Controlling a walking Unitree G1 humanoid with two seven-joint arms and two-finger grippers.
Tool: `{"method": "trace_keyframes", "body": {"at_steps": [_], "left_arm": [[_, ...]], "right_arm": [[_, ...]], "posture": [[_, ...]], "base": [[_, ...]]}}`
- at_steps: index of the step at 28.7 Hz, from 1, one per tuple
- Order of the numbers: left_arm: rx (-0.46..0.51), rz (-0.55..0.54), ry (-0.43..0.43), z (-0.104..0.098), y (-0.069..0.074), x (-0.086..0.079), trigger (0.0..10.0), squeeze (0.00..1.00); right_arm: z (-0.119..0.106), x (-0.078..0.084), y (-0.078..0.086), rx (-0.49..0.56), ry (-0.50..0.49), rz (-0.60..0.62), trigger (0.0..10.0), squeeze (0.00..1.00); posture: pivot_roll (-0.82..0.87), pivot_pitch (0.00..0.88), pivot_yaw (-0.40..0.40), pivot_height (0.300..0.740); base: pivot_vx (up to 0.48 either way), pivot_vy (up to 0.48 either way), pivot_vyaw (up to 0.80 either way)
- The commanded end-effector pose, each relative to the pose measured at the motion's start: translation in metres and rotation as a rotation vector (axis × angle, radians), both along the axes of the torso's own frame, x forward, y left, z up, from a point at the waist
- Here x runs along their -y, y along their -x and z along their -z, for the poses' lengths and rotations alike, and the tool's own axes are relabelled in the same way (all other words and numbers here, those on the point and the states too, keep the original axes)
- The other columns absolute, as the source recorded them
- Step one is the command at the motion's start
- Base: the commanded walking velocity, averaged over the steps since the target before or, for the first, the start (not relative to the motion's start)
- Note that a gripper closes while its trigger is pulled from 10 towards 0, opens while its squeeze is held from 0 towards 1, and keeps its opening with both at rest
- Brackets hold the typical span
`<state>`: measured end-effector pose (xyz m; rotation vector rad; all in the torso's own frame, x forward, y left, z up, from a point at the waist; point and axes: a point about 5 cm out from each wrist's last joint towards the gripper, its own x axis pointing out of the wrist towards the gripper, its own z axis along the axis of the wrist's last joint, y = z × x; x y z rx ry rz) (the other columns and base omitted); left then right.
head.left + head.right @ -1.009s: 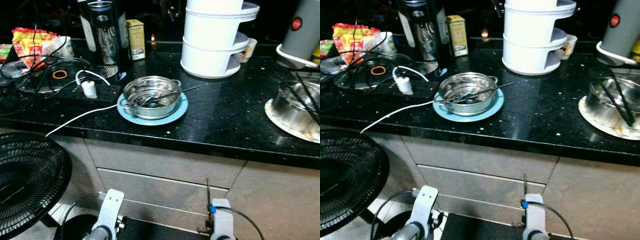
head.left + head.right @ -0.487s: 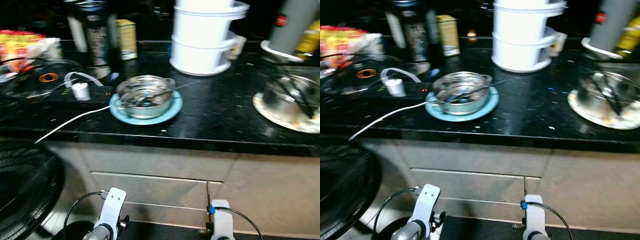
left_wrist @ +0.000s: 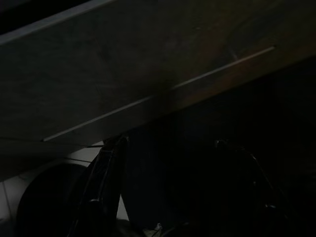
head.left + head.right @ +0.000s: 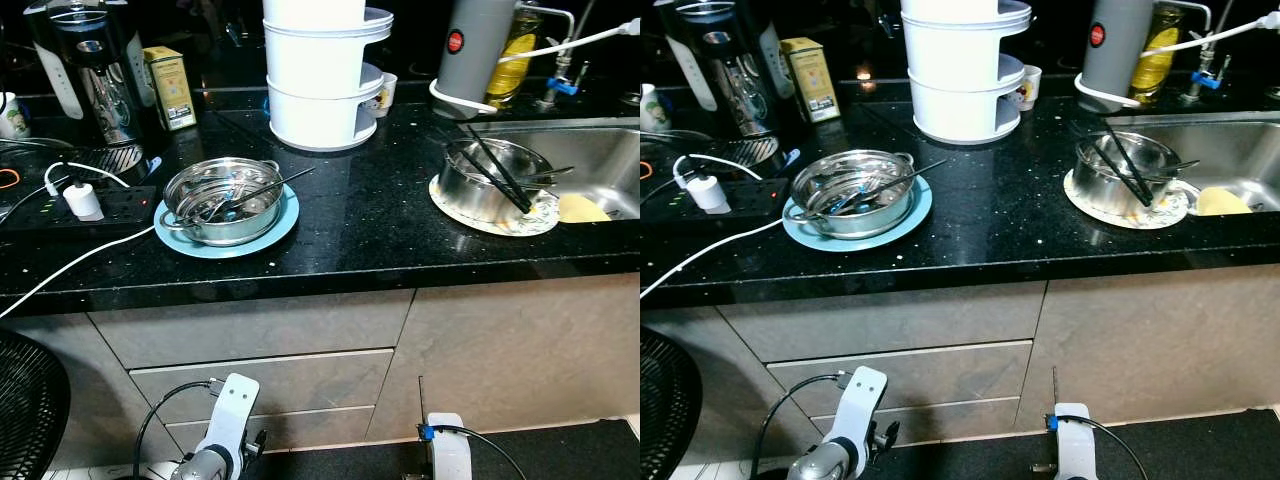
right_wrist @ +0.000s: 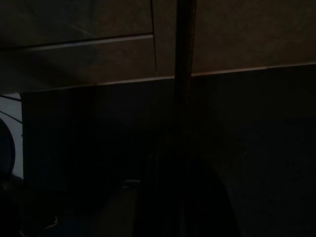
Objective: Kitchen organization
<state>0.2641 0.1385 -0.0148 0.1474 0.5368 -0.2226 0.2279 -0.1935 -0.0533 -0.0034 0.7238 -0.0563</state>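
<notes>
A black stone counter (image 4: 380, 215) is seen above grey drawers (image 4: 260, 375); a steel pot (image 4: 221, 199) is set on a blue plate (image 4: 270, 226); another pot (image 4: 488, 180) is placed by the sink (image 4: 590, 160); both arms hang low; it cannot be told how their fingers stand.

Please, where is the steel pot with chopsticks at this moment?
In the left eye view the pot stands on a plate on the right of the black counter, beside the sink and before the grey kettle.

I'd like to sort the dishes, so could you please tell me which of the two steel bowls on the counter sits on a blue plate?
The left steel bowl, near the power strip, sits on the blue plate. The other bowl, beside the sink, rests on a pale patterned plate.
</notes>
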Motion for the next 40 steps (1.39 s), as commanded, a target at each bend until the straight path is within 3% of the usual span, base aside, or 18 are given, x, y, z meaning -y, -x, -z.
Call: {"method": "trace_keyframes", "body": {"at_steps": [1,7,14,40], "left_arm": [[-0.029,-0.029,-0.007,0.0070,0.0063,-0.0054,10.0,0.00],[-0.035,-0.091,-0.037,0.0077,0.0052,-0.0144,10.0,0.00],[-0.031,-0.079,-0.033,0.0068,0.0036,-0.0122,10.0,0.00],[-0.027,-0.098,-0.013,0.0065,0.0027,-0.0108,10.0,0.00]], "right_arm": [[0.0014,-0.0008,0.0020,-0.006,-0.002,-0.003,10.0,0.00],[-0.0024,-0.0007,-0.0037,0.010,0.003,-0.018,10.0,0.00],[-0.0028,-0.0001,-0.0041,0.011,0.008,-0.023,10.0,0.00],[-0.0046,0.0013,-0.0058,0.022,0.015,-0.034,10.0,0.00]], "posture": [[-0.09,0.159,0.018,0.740],[-0.09,0.160,0.008,0.740],[-0.10,0.161,0.006,0.740],[-0.11,0.163,0.000,0.740]], "base": [[0.000,0.000,0.00],[0.000,0.000,0.00],[0.000,-0.089,0.00],[0.000,-0.449,0.00]]}}
